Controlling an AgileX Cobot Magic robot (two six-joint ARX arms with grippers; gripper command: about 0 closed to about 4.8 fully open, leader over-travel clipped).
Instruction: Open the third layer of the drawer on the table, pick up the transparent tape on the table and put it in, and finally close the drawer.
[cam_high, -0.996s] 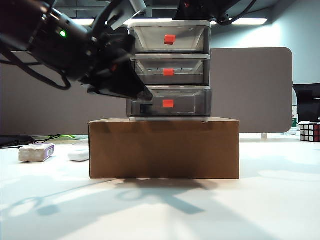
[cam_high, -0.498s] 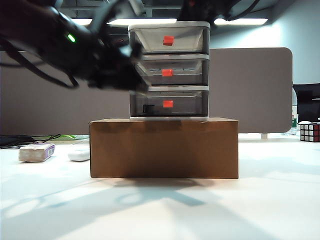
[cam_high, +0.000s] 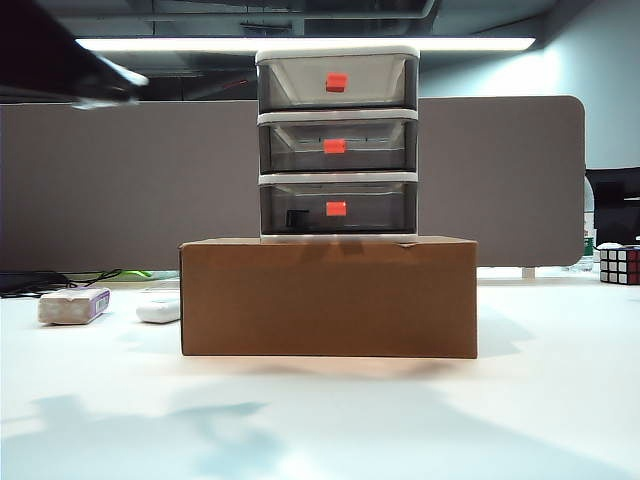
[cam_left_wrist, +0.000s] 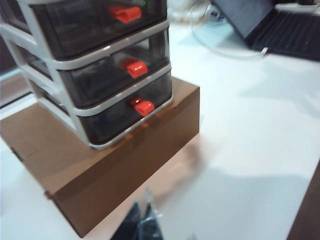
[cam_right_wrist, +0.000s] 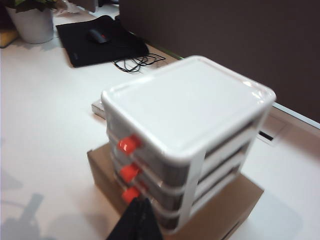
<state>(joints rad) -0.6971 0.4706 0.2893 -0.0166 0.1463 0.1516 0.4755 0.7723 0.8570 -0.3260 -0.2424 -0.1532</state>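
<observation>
Drawer (cam_high: 338, 142): three-tier white-framed unit standing on the cardboard box (cam_high: 328, 296), all three smoky-grey drawers pushed in.
Third layer (cam_high: 338, 208): lowest drawer, shut flush, red handle facing the exterior camera.
Transparent tape (cam_high: 296, 216): a dark shape inside the third layer, left of the handle — probably the roll, though the smoky plastic blurs it.
Left end effector (cam_left_wrist: 143, 222): fingers nearly together, probably holding something thin, raised above the tabletop (cam_high: 560, 400) in front of the box, well apart from the drawer.
Right end effector (cam_right_wrist: 136, 220): dark fingers together — empty, high up, looking down on the unit's white top.
Nearby: purple-labelled block (cam_high: 73, 305) and white bar (cam_high: 158, 309) left of the box; puzzle cube (cam_high: 619, 264) far right.
</observation>
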